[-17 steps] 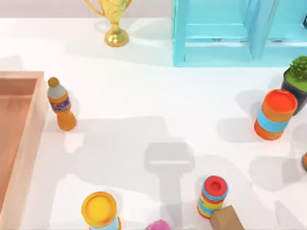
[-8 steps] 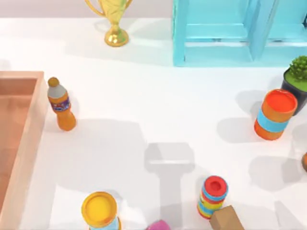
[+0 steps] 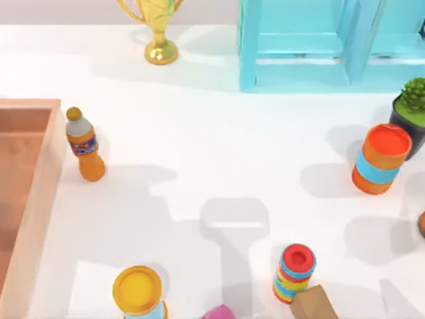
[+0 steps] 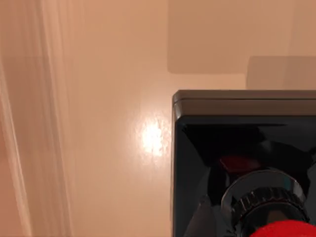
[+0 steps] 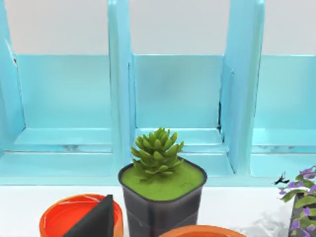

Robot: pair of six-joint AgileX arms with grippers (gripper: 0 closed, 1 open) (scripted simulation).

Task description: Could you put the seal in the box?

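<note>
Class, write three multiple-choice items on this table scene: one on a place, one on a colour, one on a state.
1. Where is the box?
A. top view's left edge
B. right edge
C. centre

2. What colour is the trophy?
A. silver
B. gold
C. blue

3. How does the bottle stand?
A. on its side
B. upside down
C. upright

Answers:
A, its peach walls run along the left edge.
B, the cup and foot shine gold.
C, its cap is on top.

A white tabletop lay brightly lit, with soft grey shadows across it. A pale blue shelf unit stood along its far edge.
</note>
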